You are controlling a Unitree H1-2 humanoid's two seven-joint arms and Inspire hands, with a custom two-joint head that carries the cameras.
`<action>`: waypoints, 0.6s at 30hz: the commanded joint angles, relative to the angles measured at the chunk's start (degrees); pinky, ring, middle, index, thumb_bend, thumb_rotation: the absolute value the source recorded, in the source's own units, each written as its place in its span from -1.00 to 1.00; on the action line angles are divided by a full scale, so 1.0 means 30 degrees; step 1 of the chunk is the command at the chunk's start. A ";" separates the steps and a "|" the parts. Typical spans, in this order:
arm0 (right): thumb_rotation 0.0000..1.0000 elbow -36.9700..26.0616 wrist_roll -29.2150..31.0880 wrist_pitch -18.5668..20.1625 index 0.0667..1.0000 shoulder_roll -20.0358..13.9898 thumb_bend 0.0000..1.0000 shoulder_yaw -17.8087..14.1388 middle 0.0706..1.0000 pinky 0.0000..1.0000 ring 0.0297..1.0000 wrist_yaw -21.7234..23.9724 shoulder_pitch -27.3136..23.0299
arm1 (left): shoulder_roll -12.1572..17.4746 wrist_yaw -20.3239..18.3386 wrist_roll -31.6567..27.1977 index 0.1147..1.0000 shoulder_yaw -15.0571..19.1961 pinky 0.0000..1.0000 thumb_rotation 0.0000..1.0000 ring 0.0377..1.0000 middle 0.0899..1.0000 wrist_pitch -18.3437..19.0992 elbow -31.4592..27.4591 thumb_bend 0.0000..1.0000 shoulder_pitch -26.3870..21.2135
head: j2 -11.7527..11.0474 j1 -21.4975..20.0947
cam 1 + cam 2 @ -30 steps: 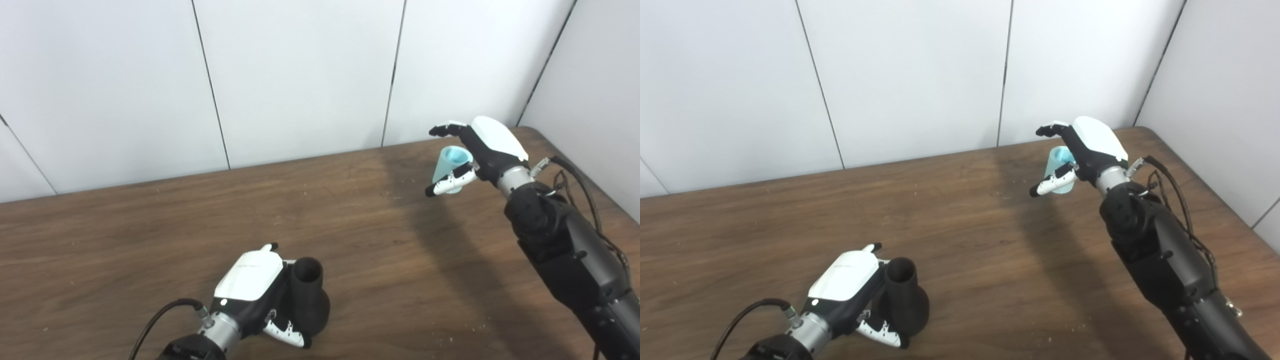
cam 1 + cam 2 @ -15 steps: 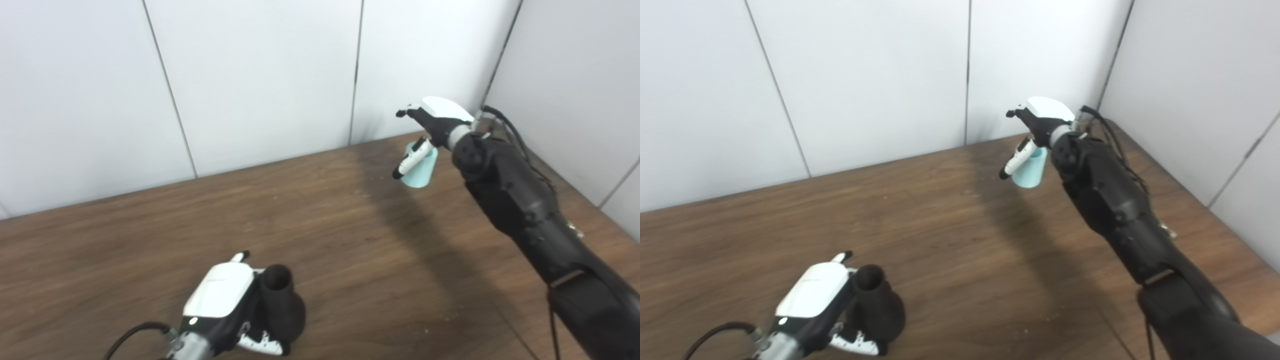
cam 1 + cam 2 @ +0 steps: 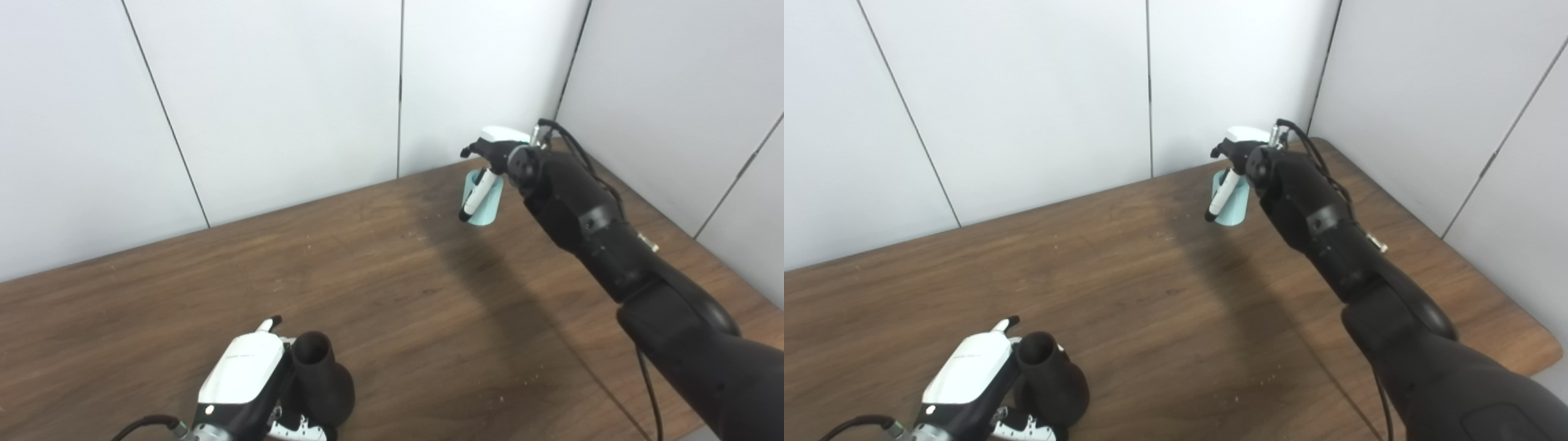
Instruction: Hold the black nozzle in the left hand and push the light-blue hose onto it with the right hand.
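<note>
The black nozzle point(image 3: 320, 384) stands upright on the wooden table point(image 3: 429, 318) at the front left, its open mouth facing up. My left hand point(image 3: 245, 383) is shut on it from the left, fingers wrapped round its wide base. At the far back right stands the light-blue hose point(image 3: 488, 202), a short tapered tube. My right hand point(image 3: 490, 147) reaches over it from the right. The thumb lies down across the hose's front and the fingers curl over its top, but the hand is not yet closed on the hose. Most of the hose's back is hidden.
White wall panels point(image 3: 275, 92) rise directly behind the table and along its right side. The table's rounded right corner point(image 3: 1540, 349) shows near my right arm. A black cable point(image 3: 1311, 153) loops by the right wrist. Small crumbs point(image 3: 539, 376) dot the wood.
The whole picture has shifted, so the camera has moved. My right hand's fingers and thumb have opened wider and the hand has come down at the hose. The left hand still holds the nozzle.
</note>
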 commanded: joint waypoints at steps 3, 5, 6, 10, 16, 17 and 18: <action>-0.70 0.0322 -0.1149 0.0088 0.74 -0.0739 0.89 0.0108 0.83 0.60 0.82 0.0984 -0.1833 | 0.1202 -0.2643 0.0182 -0.19 -0.1189 1.00 -1.00 0.30 -0.10 -0.0045 0.1706 0.04 0.1927 | -0.0007 -0.0030; -0.72 0.0308 -0.1470 0.0084 0.71 -0.0714 0.90 0.0034 0.78 0.58 0.74 0.1515 -0.1937 | 0.1164 -0.2648 0.0217 -0.20 -0.1196 1.00 -1.00 0.31 -0.09 0.0035 0.1681 0.04 0.1972 | -0.0057 -0.0072; -0.72 0.0341 -0.1557 0.0085 0.70 -0.0676 0.90 -0.0032 0.77 0.58 0.71 0.1675 -0.1955 | 0.1142 -0.2643 0.0237 -0.20 -0.1200 1.00 -1.00 0.31 -0.09 0.0068 0.1672 0.04 0.1997 | -0.0060 -0.0093; -0.75 0.0500 -0.1678 0.0088 0.70 -0.0483 0.89 -0.0340 0.76 0.57 0.68 0.1888 -0.1903 | 0.1070 -0.2703 0.0247 -0.21 -0.1174 1.00 -1.00 0.32 -0.09 0.0209 0.1597 0.04 0.2047 | -0.0051 -0.0082; -0.79 0.0544 -0.1248 0.0083 0.70 -0.0380 0.89 -0.0643 0.76 0.55 0.67 0.1374 -0.1643 | 0.0953 -0.2817 0.0083 -0.21 -0.1044 1.00 -1.00 0.32 -0.08 0.0422 0.1518 0.04 0.2045 | 0.0047 0.0097; -0.80 0.0598 -0.1173 0.0080 0.70 -0.0396 0.89 -0.0614 0.75 0.54 0.66 0.1225 -0.1626 | 0.0939 -0.2827 0.0073 -0.21 -0.1036 1.00 -1.00 0.31 -0.08 0.0446 0.1507 0.04 0.2044 | 0.0064 0.0089; -0.81 0.0584 -0.1121 0.0077 0.69 -0.0414 0.88 -0.0597 0.75 0.53 0.65 0.1091 -0.1583 | 0.0928 -0.2828 0.0065 -0.20 -0.1030 1.00 -1.00 0.31 -0.08 0.0464 0.1514 0.04 0.2044 | 0.0086 0.0100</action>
